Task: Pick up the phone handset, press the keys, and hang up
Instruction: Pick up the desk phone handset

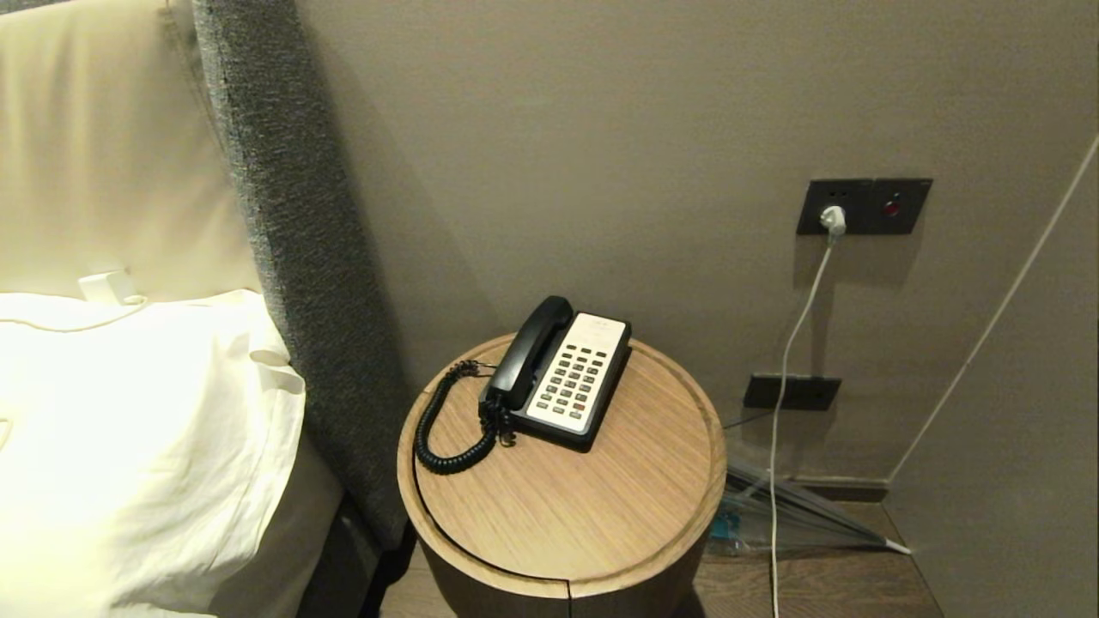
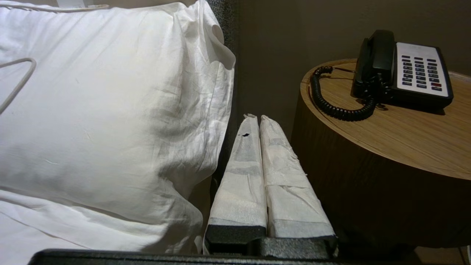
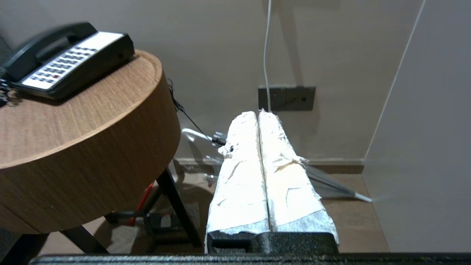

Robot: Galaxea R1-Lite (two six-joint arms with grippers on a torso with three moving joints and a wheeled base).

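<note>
A white pillow (image 1: pixel 129 429) lies on the bed at the left, against a grey padded headboard (image 1: pixel 292 257). The left gripper (image 2: pixel 256 117) hangs low between pillow and round wooden table (image 1: pixel 567 515), its 2 wrapped fingers pressed together, holding nothing. On the table, the phone handset (image 1: pixel 528 350) rests in the cradle of the phone base (image 1: pixel 579 382), its coiled cord (image 1: pixel 446 429) looping leftward. The right gripper (image 3: pixel 257 114), fingers also together and empty, hangs beside the table, toward the wall socket (image 1: pixel 863 206).
</note>
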